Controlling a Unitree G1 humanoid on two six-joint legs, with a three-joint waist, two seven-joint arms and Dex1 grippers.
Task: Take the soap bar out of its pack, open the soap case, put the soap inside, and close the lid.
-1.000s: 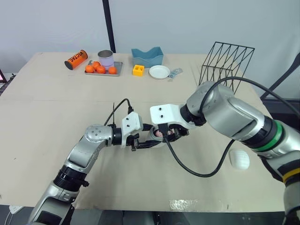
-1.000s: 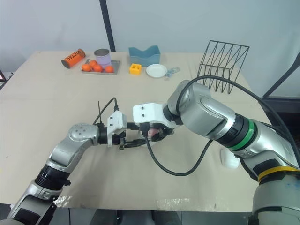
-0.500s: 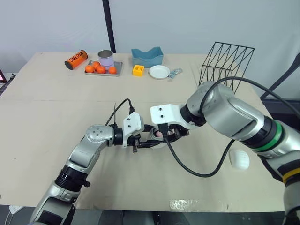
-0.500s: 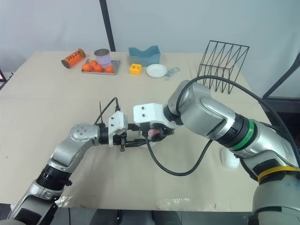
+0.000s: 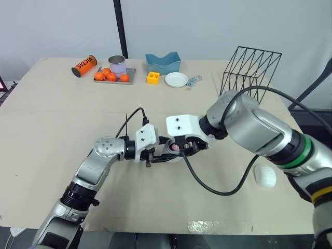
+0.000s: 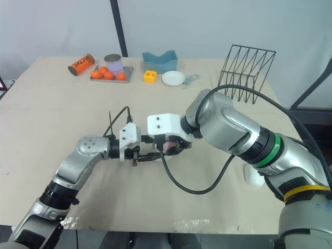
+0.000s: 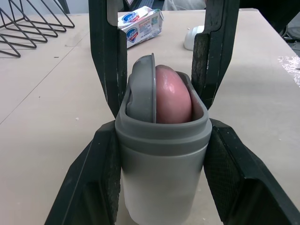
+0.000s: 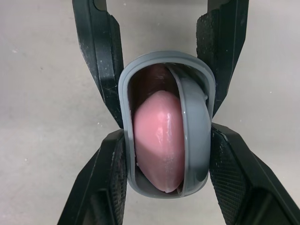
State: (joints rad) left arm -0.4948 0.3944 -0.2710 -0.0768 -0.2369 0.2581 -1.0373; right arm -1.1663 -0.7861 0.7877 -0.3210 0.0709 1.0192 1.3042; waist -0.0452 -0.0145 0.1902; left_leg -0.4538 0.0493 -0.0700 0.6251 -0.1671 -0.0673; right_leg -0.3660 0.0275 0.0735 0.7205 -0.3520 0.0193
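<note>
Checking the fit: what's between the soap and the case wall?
On one side the lid, tucked inside the case against the soap; both wrist views show it.

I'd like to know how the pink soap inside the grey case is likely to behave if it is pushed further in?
The soap looks glossy and rounded, so it would probably slip sideways rather than stay put. It seems solid, likely stiff. With the lid wedged beside it in the case, it may jam.
</note>
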